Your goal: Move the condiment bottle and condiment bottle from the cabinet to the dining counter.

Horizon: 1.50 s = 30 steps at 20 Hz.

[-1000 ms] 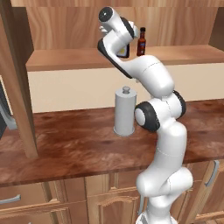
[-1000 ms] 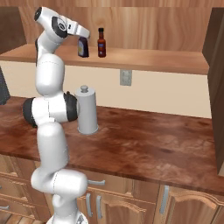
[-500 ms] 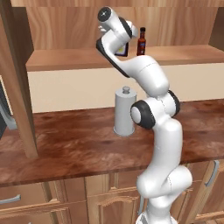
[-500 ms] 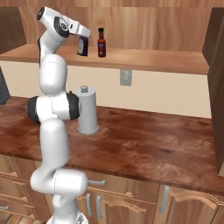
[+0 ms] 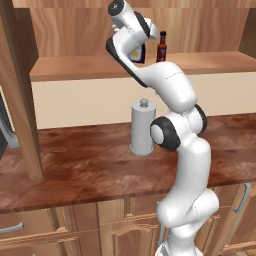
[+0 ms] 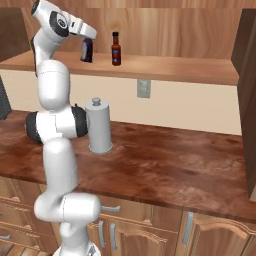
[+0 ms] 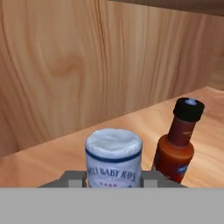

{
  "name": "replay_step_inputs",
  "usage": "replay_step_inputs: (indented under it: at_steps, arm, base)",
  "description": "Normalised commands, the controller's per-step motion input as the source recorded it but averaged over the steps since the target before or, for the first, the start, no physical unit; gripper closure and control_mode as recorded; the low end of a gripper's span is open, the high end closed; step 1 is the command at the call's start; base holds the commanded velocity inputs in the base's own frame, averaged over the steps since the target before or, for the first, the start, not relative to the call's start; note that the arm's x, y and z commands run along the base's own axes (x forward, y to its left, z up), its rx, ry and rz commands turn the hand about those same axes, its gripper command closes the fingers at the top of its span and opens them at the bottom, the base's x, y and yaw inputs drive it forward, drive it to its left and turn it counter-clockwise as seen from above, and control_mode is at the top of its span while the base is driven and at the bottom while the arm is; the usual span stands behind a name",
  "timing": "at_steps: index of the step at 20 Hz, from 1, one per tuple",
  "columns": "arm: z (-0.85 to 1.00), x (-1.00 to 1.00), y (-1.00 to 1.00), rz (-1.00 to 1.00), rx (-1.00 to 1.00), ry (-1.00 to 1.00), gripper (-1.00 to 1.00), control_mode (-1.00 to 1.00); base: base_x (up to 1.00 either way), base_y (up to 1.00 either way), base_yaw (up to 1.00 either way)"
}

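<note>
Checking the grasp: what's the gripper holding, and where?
The gripper straddles the dark, white-capped sauce bottle just below its cap and grips it.

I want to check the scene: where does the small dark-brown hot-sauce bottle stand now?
The small dark-brown hot-sauce bottle with black cap stands upright on the wooden cabinet shelf, just right of the dark white-capped bottle at the pincer.

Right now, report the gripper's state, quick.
Gripper: its fingers sit either side of the white-capped sauce bottle just above the cabinet shelf; they have shut on it.
</note>
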Motion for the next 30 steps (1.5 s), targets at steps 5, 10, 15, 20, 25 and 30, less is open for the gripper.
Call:
replay_step_inputs:
  at_steps: [5, 10, 15, 20, 25, 30]
  arm:
    - [-0.08, -1.0, 0.0, 0.0, 0.0, -0.3, 1.0, -1.0]
    - [-0.01, -1.0, -0.04, 0.0, 0.0, -0.36, 1.0, -1.0]
    - [0.11, -1.0, -0.24, 0.0, 0.01, -0.13, 1.0, -1.0]
    - [0.26, -1.0, -0.51, 0.02, 0.03, -0.05, 1.0, -1.0]
    - [0.32, -1.0, -0.57, 0.07, 0.03, 0.0, 1.0, -1.0]
    - [0.02, -1.0, -0.36, 0.14, 0.0, 0.01, 1.0, -1.0]
  base:
    - [0.0, 0.0, 0.0]
    - [0.0, 0.0, 0.0]
    - [0.0, 0.0, 0.0]
    - [0.0, 0.0, 0.0]
    - [0.0, 0.0, 0.0]
    - [0.0, 0.0, 0.0]
